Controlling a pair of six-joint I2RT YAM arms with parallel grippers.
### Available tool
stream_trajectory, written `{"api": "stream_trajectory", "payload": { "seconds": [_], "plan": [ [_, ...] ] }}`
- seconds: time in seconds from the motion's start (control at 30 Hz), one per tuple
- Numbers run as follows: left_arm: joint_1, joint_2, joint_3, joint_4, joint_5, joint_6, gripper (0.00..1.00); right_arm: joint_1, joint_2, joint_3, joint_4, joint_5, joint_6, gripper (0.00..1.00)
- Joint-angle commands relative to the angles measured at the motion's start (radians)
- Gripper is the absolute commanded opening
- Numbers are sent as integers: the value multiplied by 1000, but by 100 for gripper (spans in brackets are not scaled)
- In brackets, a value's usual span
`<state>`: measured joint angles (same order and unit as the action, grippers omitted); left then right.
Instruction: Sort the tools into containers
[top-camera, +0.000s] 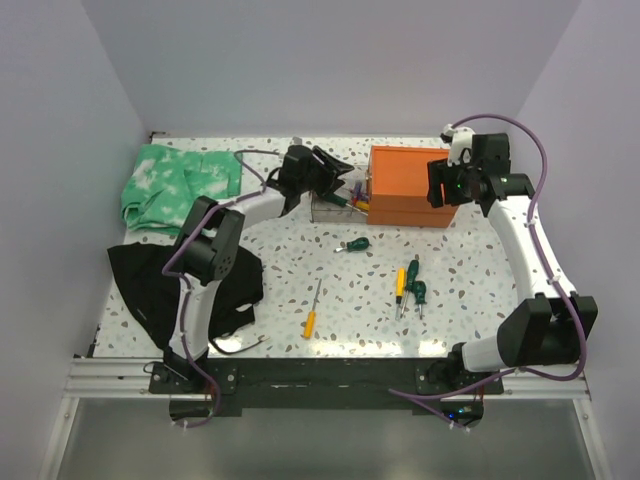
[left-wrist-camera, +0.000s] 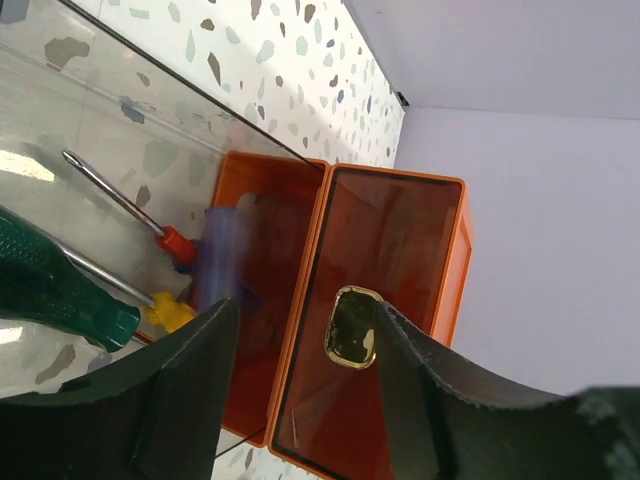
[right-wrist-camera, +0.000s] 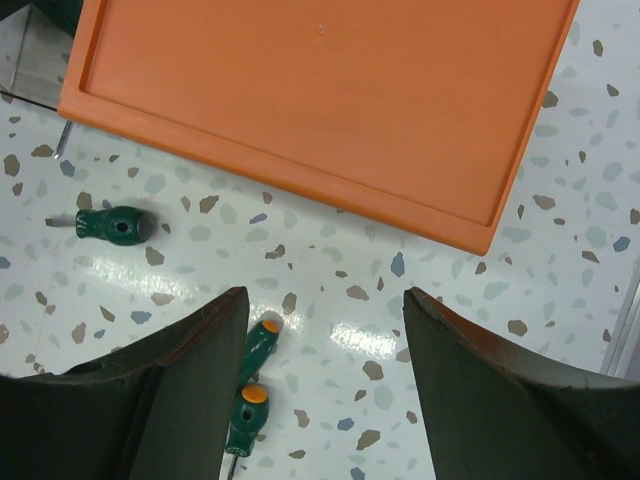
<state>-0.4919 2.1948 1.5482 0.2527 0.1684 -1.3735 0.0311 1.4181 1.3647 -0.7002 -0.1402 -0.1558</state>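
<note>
Item: orange chest (top-camera: 405, 185), far centre of desk (top-camera: 480, 270), with one clear-sided drawer (top-camera: 330, 206) pulled out to its left.
Drawer contents: green-handled screwdriver (left-wrist-camera: 55, 285), red-handled screwdriver (left-wrist-camera: 175, 242), and others (one blue and blurred).
Loose on desk: stubby green screwdriver (top-camera: 356, 244), yellow-orange screwdriver (top-camera: 311, 322), small cluster of screwdrivers (top-camera: 418, 292).
My left fingers (left-wrist-camera: 195, 390): spread, empty, over the drawer.
My right fingers (right-wrist-camera: 190, 370): spread, empty, by the chest's right end.
</note>
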Motion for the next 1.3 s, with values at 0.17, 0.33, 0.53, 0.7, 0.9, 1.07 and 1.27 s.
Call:
{"api": "stream_trajectory", "payload": {
  "seconds": [0.17,0.33,0.53,0.7,0.9,1.07,1.27],
  "plan": [
    [82,-127,-13,167,161,161,66,-7,-42,-13,5,8,-10,67],
    [147,-236,-85,240,440,465,66,-10,-53,-19,14,7,-13,67],
    [133,-392,-74,-410,521,1206,64,-13,-44,-6,16,-1,-17,68],
    [92,-484,-233,-713,335,1262,63,-13,-36,-3,1,-9,-21,68],
    [-92,-454,-306,-882,59,1214,64,-14,-15,-12,13,-1,-13,68],
    [-218,-493,-443,-902,95,1150,64,-16,19,2,-7,-19,-37,68],
    [-290,-560,-579,-934,177,1062,64,-14,58,11,-4,-27,-41,68]
  ]
}}
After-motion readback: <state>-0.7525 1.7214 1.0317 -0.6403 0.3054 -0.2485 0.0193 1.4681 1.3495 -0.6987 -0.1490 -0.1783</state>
